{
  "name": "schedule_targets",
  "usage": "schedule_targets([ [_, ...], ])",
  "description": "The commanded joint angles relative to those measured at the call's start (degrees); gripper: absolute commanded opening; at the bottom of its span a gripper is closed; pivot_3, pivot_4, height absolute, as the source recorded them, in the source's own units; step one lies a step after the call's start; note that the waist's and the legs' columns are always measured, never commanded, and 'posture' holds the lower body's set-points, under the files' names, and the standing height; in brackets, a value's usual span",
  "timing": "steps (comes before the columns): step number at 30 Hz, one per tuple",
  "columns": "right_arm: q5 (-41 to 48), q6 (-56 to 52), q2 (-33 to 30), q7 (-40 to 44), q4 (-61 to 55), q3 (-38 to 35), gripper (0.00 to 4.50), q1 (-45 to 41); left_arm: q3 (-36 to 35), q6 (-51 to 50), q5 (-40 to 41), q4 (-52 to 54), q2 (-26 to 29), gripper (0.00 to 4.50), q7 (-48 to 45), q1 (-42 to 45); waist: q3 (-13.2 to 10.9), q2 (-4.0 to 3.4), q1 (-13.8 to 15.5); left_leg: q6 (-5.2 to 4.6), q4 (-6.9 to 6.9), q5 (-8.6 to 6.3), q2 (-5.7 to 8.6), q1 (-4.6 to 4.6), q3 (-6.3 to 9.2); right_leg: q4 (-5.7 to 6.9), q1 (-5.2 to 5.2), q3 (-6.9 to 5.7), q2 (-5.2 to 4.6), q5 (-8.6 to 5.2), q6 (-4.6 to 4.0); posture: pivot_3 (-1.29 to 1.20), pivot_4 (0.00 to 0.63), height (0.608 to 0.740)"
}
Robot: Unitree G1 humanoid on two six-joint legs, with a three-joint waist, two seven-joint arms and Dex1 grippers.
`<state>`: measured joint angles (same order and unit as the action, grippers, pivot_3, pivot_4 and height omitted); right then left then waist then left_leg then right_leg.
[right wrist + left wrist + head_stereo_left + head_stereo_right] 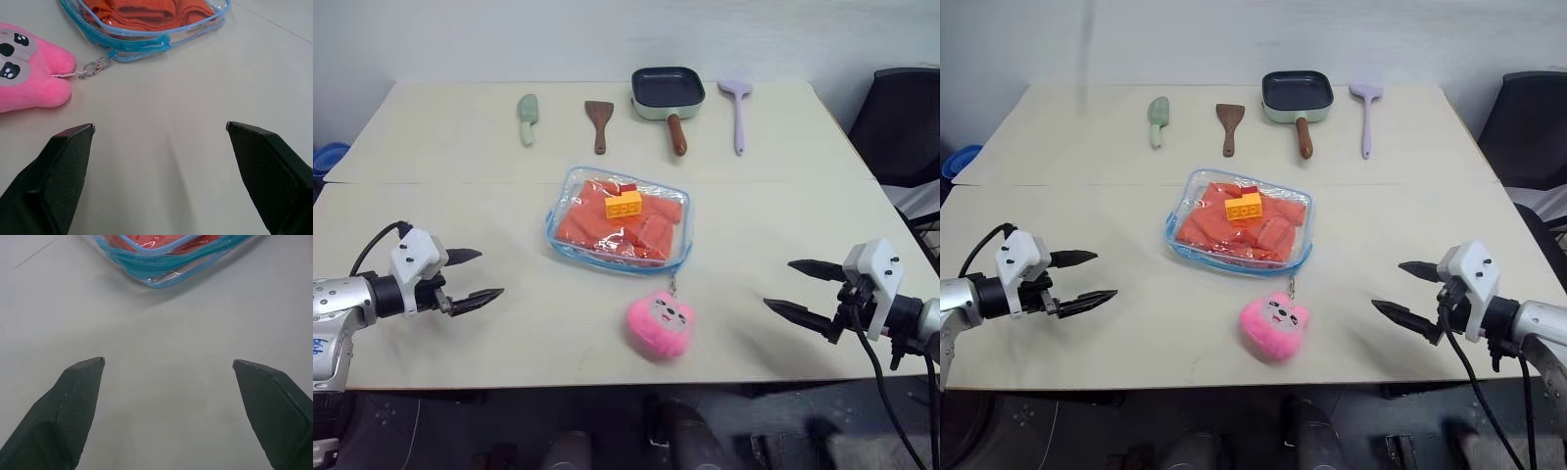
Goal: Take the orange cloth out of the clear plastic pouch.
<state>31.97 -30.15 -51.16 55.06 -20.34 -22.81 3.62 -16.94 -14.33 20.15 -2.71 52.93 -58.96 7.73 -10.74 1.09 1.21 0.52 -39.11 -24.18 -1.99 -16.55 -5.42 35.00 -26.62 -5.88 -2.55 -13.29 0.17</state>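
The clear plastic pouch [618, 233] with light-blue zipper trim lies flat at the middle of the table. Folded inside it is the orange cloth [651, 233], with a yellow toy brick [624, 203] on top. A pink plush charm [660, 322] hangs from the pouch's near edge by a small metal clip [95, 66]. My left gripper [477, 276] is open, low over the table to the left of the pouch and well apart from it. Off to the right, my right gripper [793, 286] is open too, holding nothing.
Along the far side lie a green spatula [528, 118], a brown spatula [599, 124], a small dark pan [668, 94] with a wooden handle and a lilac spatula [737, 112]. A black chair [901, 127] stands at the right. Bare table surrounds the pouch.
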Motion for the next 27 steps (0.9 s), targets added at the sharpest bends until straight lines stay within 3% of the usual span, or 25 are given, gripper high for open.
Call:
schedule_targets([
  [1, 0.6, 0.1, -1.2, 0.2, -1.9, -2.4, 4.5, 0.2, -0.5, 1.0, 0.1, 1.5, 0.3, 4.46, -0.2, 0.4, 0.0, 0.0, 0.0, 0.0, 0.0, 0.0, 0.0, 0.0, 0.0, 0.0, 0.0, 0.0, 0.0, 0.0, 0.0, 0.0, 0.15, 0.74],
  [27, 3.4, -2.0, 0.7, -3.0, -4.3, -2.0, 4.5, -0.3, 0.2, -8.9, 4.5, 5.6, -2.3, 4.46, 2.0, 3.9, 0.0, 0.0, 0.0, 0.1, 0.0, 0.06, 0.03, 0.02, -0.02, 0.07, 0.02, 0.03, 0.0, 0.0, 0.0, 0.0, 0.15, 0.74],
])
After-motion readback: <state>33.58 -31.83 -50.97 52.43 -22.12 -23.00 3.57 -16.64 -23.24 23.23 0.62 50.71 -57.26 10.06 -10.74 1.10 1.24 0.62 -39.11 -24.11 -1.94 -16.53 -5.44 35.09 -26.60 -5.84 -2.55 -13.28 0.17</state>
